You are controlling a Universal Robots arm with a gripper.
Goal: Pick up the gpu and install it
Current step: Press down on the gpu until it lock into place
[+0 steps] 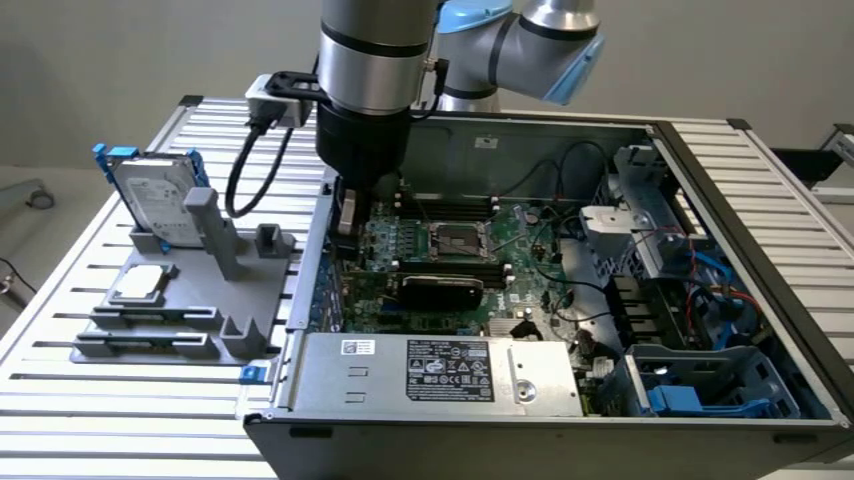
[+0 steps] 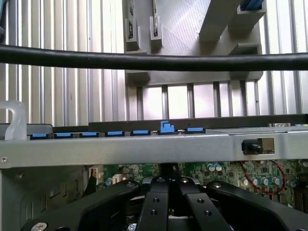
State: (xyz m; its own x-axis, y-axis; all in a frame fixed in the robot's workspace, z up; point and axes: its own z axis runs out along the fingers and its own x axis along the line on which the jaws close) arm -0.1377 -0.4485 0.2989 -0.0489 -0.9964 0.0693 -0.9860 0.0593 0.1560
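Gpu, as I judge it: the card with the black rounded cover standing on edge on the motherboard, between the processor socket and the power supply at the case's near edge; the grey holder tray on the table carries the hard drive, the small silver chip and two memory sticks, with its other cradles bare. My gripper is clenched and, as far as I can make out, grasps nothing; in the wrist view its fingertips meet over the board, just inside the case wall that bears the blue slot clips. Picking up therefore looks done and the card looks placed, though I cannot tell whether it is seated to full depth or latched. Room is tight: the wall runs just beside my fingers, the memory slots lie near, and my own black cable loops outside that wall; open space lies upward, and over the table at the exterior view's left
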